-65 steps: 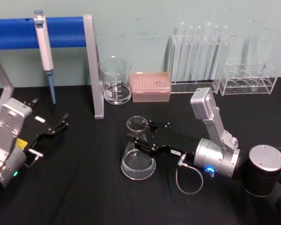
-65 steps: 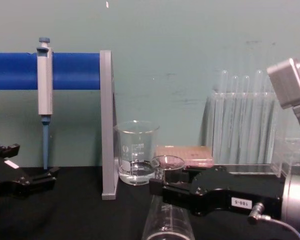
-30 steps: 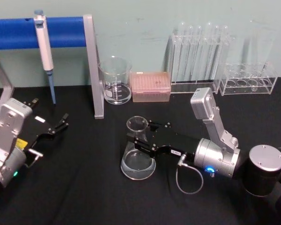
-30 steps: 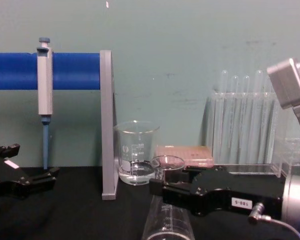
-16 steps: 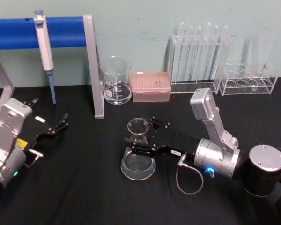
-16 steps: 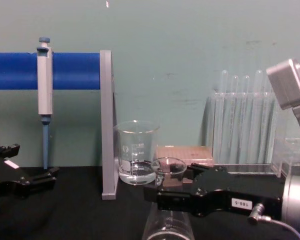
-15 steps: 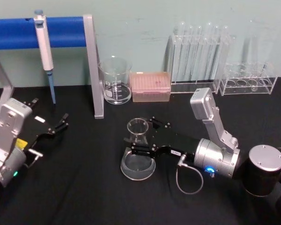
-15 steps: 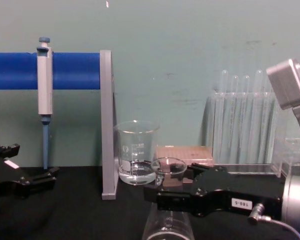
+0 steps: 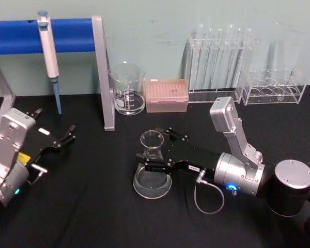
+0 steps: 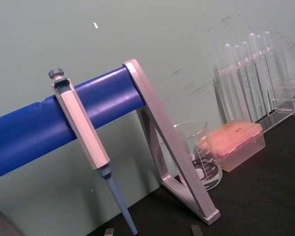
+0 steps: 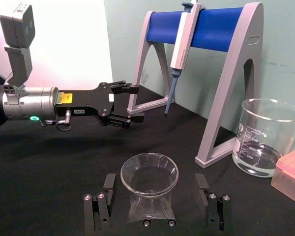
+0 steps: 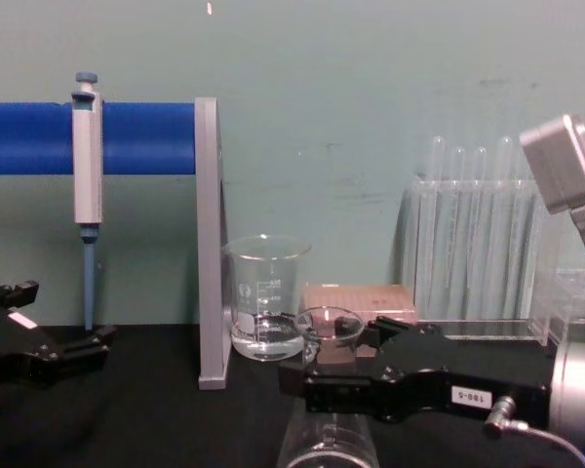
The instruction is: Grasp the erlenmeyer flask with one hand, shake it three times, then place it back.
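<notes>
Head view: we see the right gripper (image 9: 156,151) now spread wide around the erlenmeyer flask (image 9: 152,166), centre frame on the black surface (image 9: 93,206); it was clamped on the neck a second ago, so we judge the flask placed back. Left gripper (image 9: 67,135) open, parked far left. Right wrist view: fingers (image 11: 102,206) clear of the glass on both sides. Chest view: a white label (image 12: 468,396) on the gripper reads roughly "188-5"; beaker (image 12: 265,297) graduations unreadable.

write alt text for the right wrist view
The right gripper is open, its fingers apart on either side of the erlenmeyer flask on the black table. Behind, the left gripper hovers by a pipette stand and beaker.
</notes>
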Motion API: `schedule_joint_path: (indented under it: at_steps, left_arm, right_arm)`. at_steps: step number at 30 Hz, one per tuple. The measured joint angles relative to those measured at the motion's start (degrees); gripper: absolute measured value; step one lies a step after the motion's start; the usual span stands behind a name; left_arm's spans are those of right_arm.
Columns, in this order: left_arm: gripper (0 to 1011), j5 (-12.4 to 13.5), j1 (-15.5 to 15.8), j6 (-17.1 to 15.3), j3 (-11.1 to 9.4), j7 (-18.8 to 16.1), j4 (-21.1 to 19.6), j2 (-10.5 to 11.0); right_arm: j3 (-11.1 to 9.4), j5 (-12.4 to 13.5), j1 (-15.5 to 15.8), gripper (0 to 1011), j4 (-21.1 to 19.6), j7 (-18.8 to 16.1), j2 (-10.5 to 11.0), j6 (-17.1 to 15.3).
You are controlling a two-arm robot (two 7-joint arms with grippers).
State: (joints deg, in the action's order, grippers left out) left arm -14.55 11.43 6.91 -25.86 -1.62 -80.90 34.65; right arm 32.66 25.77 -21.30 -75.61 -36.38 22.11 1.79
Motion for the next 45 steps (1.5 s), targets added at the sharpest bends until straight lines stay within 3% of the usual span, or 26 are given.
schedule_joint_path:
  at_steps: [18,27,34,45]
  left_arm:
    - [1001,0.00,0.00,0.00,0.00,0.00,0.00,0.00]
    - [1001,0.00,0.00,0.00,0.00,0.00,0.00,0.00]
    - [1001,0.00,0.00,0.00,0.00,0.00,0.00,0.00]
    - [1001,0.00,0.00,0.00,0.00,0.00,0.00,0.00]
  right_arm:
    - [0.16,0.15,-0.13,1000,0.03,-0.44,0.24,-0.45]
    - [0.19,0.88,0.72,1000,-1.54,-0.80,1.71,-1.70]
    - [-0.45,1.47,2.73,1000,-4.57,-0.19,3.88,-2.58]
    - [-3.60,4.14,8.25,1000,-11.71,2.00,9.89,-5.81]
